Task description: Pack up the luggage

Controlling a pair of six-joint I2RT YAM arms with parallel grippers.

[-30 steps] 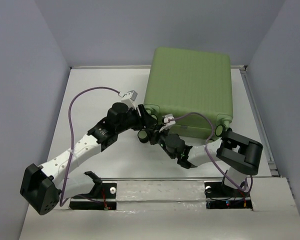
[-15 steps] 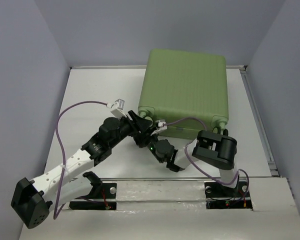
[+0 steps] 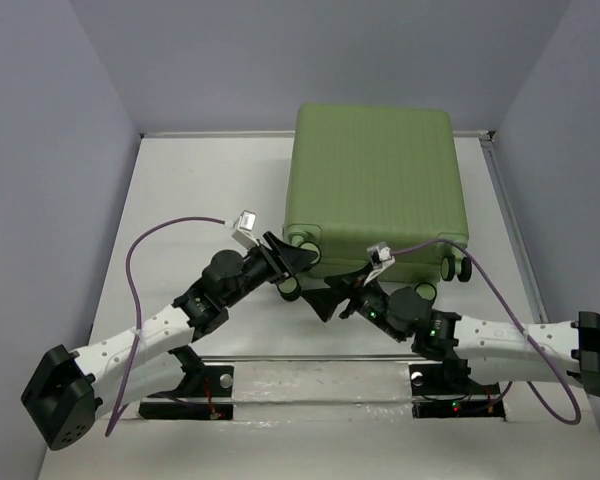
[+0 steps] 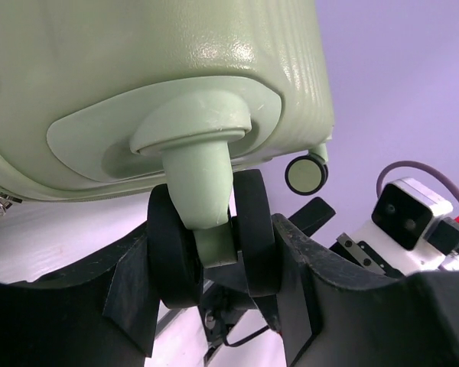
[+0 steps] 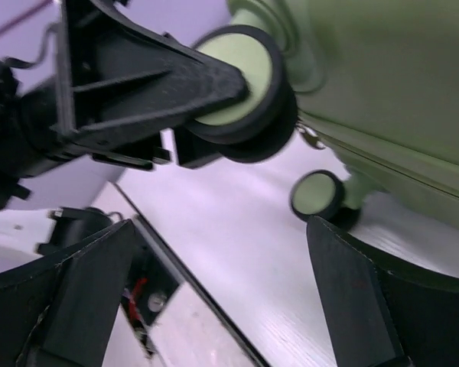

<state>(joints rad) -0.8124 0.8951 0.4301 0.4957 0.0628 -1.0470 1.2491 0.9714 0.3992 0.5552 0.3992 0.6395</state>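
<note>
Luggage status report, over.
Left gripper clamped on near-left wheel. Right gripper open, empty. Luggage closed, on table. Grippers crowd same corner.

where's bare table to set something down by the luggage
Widest bare table lies between the left wall and the luggage; a narrow strip runs along its right. Crowded in front: left tool, right tool, wheels.

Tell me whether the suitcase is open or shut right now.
Shut: the luggage lies flat, one unbroken green slab from above, with no interior showing.
</note>
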